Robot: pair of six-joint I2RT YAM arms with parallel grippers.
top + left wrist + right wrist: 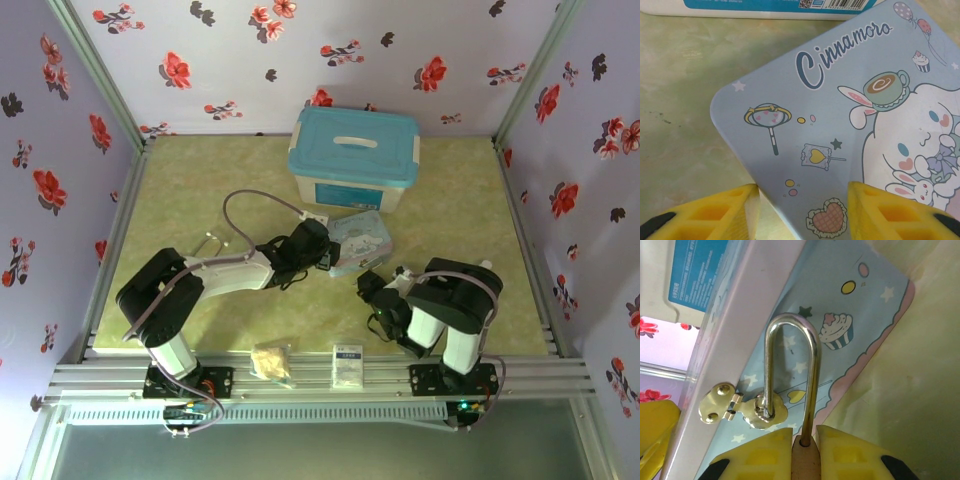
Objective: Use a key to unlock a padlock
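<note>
Soft, even light fell from overhead, leaving faint shadows beneath me on the table (200, 180). My yellow fingertips (715, 212) were blurred up close; glare streaked the padlock (812, 390) along its shackle.

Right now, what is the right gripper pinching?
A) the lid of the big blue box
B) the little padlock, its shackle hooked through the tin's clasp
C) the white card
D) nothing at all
B: in the right wrist view the right gripper is shut on the body of the padlock, and the shackle passes through the clasp on the blue tin.
</note>
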